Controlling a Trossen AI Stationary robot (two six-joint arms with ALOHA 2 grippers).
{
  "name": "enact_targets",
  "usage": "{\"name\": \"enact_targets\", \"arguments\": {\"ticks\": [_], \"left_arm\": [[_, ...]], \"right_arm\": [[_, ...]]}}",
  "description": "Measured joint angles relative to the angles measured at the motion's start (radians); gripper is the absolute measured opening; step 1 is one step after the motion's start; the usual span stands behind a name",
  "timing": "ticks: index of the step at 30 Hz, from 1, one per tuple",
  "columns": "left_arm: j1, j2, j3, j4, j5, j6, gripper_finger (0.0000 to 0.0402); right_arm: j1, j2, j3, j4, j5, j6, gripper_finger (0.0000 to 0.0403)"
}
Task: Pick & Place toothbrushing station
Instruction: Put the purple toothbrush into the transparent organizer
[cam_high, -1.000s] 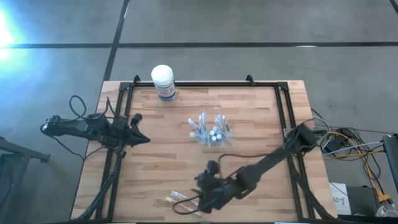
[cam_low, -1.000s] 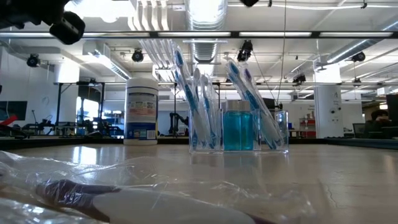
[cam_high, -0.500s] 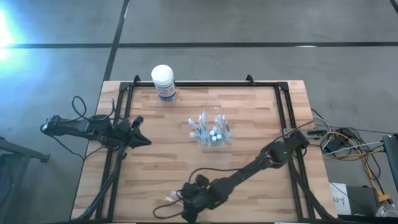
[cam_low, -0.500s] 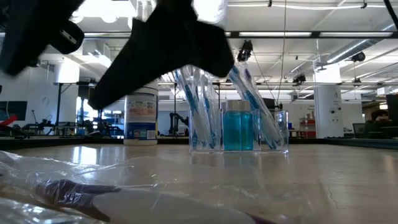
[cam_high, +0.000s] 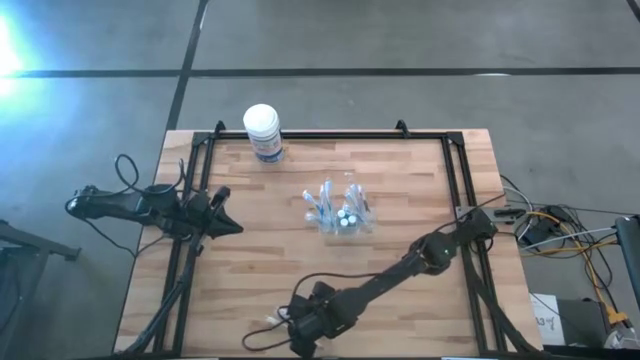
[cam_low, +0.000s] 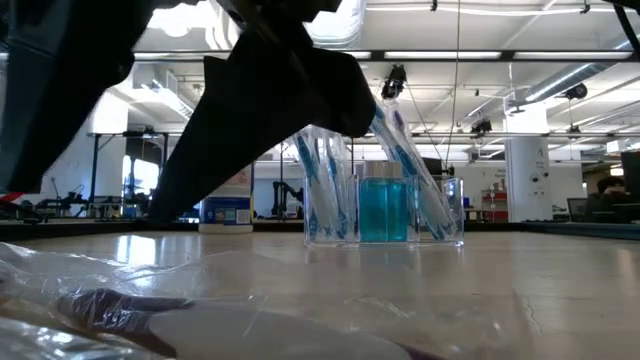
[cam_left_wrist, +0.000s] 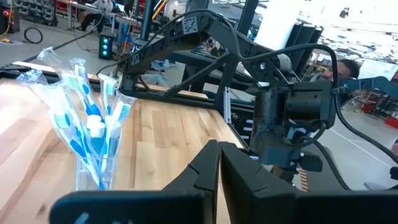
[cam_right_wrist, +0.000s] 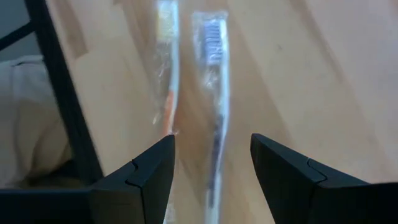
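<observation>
The toothbrushing station (cam_high: 338, 210) is a clear holder that stands on its base mid-table. It carries blue-and-white toothbrushes and a blue bottle (cam_low: 382, 208), and it also shows in the left wrist view (cam_left_wrist: 93, 134). My right gripper (cam_high: 300, 332) is open near the table's near edge, pointing steeply down over two plastic-wrapped toothbrushes (cam_right_wrist: 214, 93) that lie flat on the wood. Its fingers (cam_right_wrist: 143, 177) stand on either side of them; no touch shows. At the table's left edge, my left gripper (cam_left_wrist: 219, 177) is shut and holds nothing.
A white round tub with a blue label (cam_high: 263, 130) stands at the far left of the table. A black frame rail (cam_high: 455, 190) borders the tabletop. Crinkled clear wrapping (cam_low: 150, 310) lies just in front of the low camera. Bare wood lies right of the station.
My right gripper has swung toward the table's near-left, sunk toward the wrapped toothbrushes and tipped further down, staying open. Its arm now crosses the low view in front of the tub. Most of this came early; lately it has barely moved.
</observation>
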Motion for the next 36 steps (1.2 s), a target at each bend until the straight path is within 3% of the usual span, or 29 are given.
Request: {"name": "enact_targets", "arguments": {"ticks": [22,31,36], "left_arm": [[0.0,0.0,0.0,-0.007,0.0,-0.009,0.0018],[0.0,0.0,-0.025,-0.004,0.0,-0.01,0.0019],[0.0,0.0,-0.026,-0.002,-0.001,-0.01,0.0021]], "right_arm": [[-0.011,0.042,-0.031,0.011,-0.037,-0.082,0.0205],[-0.024,0.038,-0.064,0.013,-0.037,-0.084,0.0163],[-0.037,0.038,-0.065,0.002,-0.058,-0.09,0.0115]]}}
